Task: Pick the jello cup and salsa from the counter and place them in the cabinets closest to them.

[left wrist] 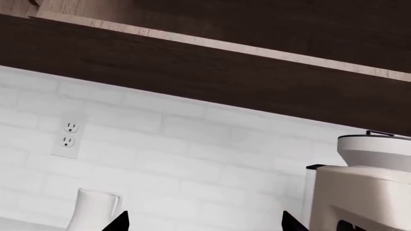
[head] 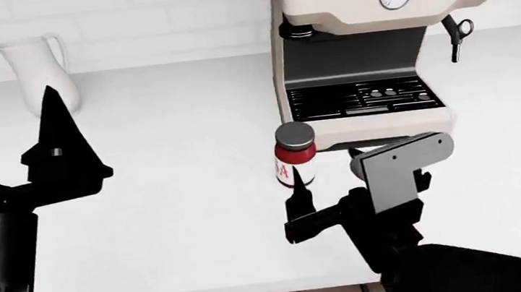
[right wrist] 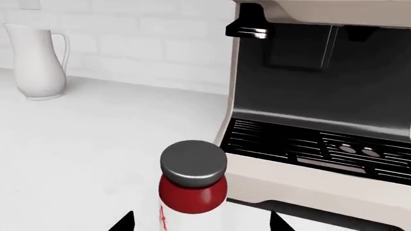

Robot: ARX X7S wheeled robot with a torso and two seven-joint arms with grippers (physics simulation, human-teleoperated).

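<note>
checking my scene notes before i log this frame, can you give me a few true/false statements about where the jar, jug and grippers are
1. The salsa stands upright on the counter. True.
2. The salsa jar sits beside the white jug. False: it stands right in front of the espresso machine; the jug is far off by the back wall.
3. The right gripper is open with the salsa close ahead of its fingertips. True: the right wrist view shows the jar between the two tips, not yet gripped.
4. The left gripper holds the jello cup. False: it is open and holds nothing; no jello cup shows in any view.
5. The salsa's lid is off. False: its grey lid is on.
</note>
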